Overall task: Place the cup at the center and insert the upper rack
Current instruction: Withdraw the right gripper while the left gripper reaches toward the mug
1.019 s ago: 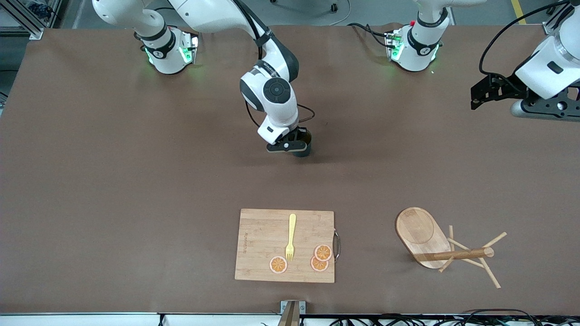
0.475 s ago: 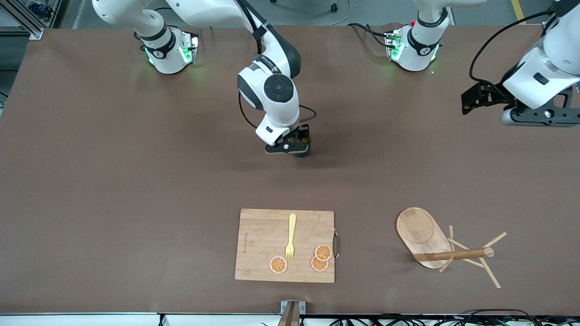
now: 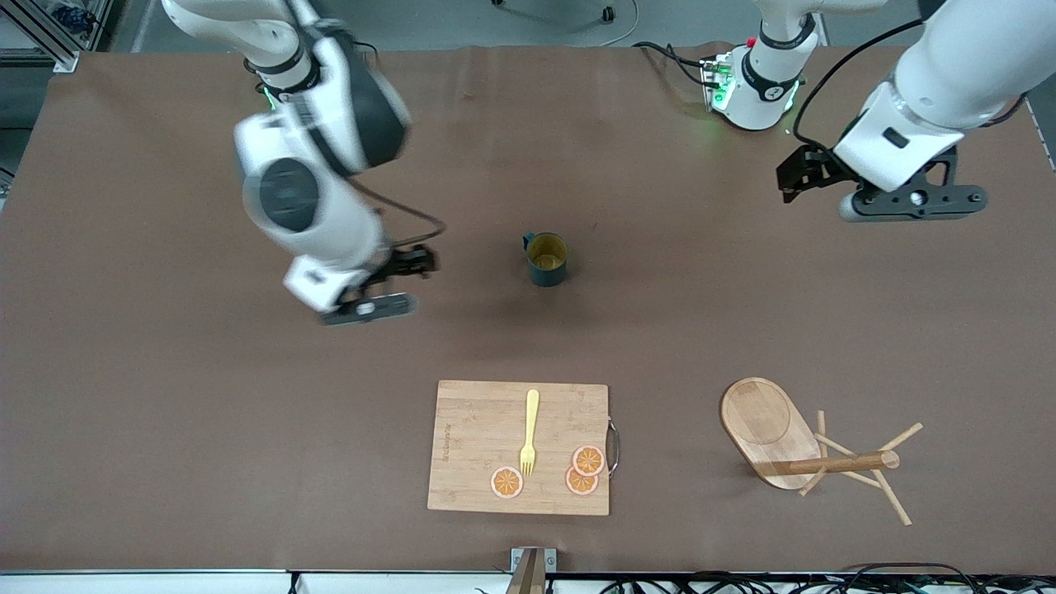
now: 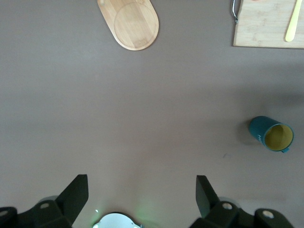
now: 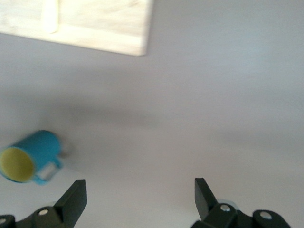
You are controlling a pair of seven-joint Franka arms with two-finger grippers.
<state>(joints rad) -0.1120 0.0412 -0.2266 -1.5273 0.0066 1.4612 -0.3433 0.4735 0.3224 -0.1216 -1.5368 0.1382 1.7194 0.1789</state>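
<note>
The dark teal cup [image 3: 546, 259] with a yellow inside stands upright at the table's middle, free of both grippers. It also shows in the left wrist view [image 4: 271, 134] and the right wrist view [image 5: 29, 157]. The wooden upper rack [image 3: 771, 431] lies tipped on its side, nearer to the front camera, toward the left arm's end; its oval base shows in the left wrist view [image 4: 134, 23]. My right gripper [image 3: 369, 304] is open and empty, beside the cup toward the right arm's end. My left gripper [image 3: 912, 200] is open and empty, over bare table at the left arm's end.
A bamboo cutting board [image 3: 470, 437] with a yellow fork [image 3: 529, 432] and orange slices [image 3: 582, 470] lies nearer to the front camera than the cup. The board's corner shows in both wrist views [image 4: 266, 23] [image 5: 104, 28].
My right gripper has let go of the cup and swung away toward the right arm's end. My left arm has moved in from the table's end toward the middle.
</note>
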